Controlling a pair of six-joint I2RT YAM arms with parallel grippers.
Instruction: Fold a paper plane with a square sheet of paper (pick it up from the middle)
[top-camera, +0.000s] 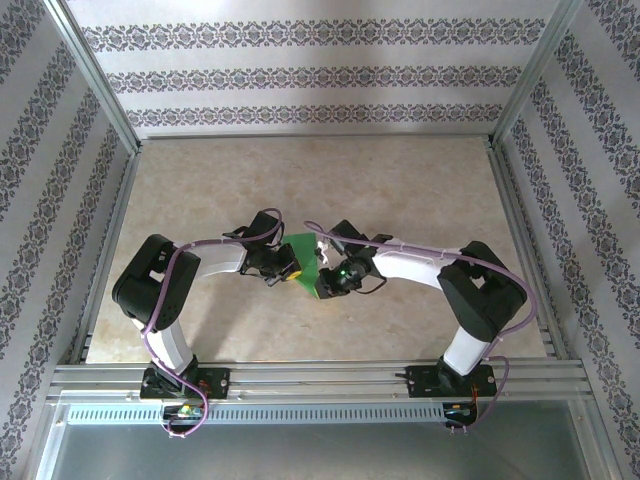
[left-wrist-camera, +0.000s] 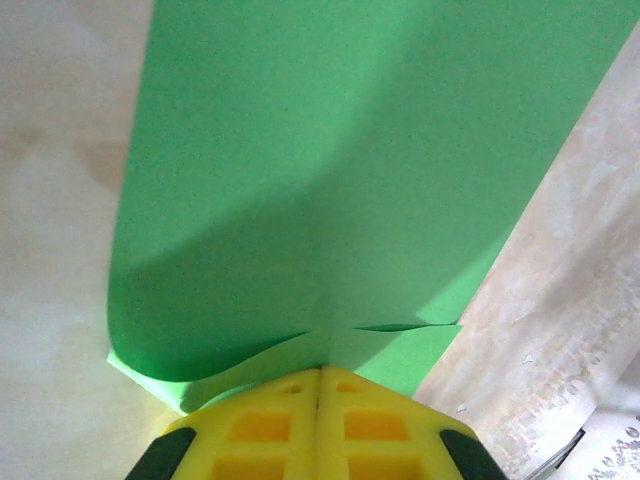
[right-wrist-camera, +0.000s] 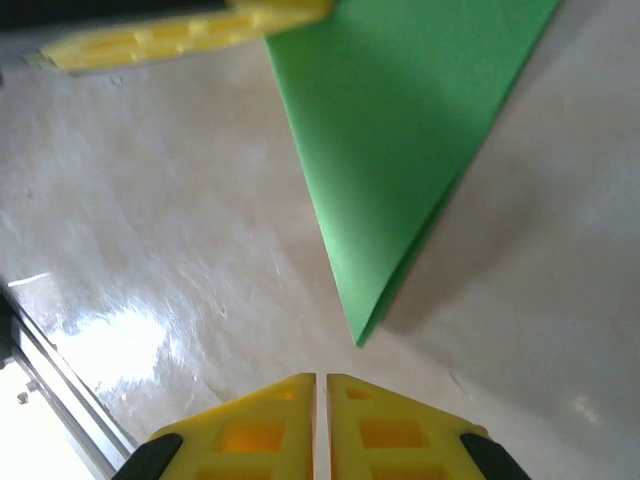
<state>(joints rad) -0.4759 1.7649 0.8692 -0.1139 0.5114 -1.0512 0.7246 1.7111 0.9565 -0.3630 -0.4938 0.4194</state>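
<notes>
Two arms: we are finding both reaching inward and meeting near the middle of the worktop (top-camera: 320, 180), with the sheet of paper (top-camera: 303, 252) between them.
Left pincer (left-wrist-camera: 320, 372): we are recording it as clamping the sheet of paper. Its yellow fingers are pressing together, and the paper's layered edge is entering between their tips.
Right pincer (right-wrist-camera: 321, 380): we are recording its yellow fingers as standing together with only a hairline slit, gripping nothing. It is pointing at the paper's corner, near but apart.
Sheet of paper: bright green and folded over. In the left wrist view it is curving up and away from the pincer, with two edges meeting just ahead of the tips.
Folded corner (right-wrist-camera: 362, 330): in the right wrist view it is tapering to a point and casting a shadow on the worktop beside it. We cannot tell whether the point is touching the surface.
Worktop: pale, marbled and glossy, reflecting light near the rail (right-wrist-camera: 60, 400).
</notes>
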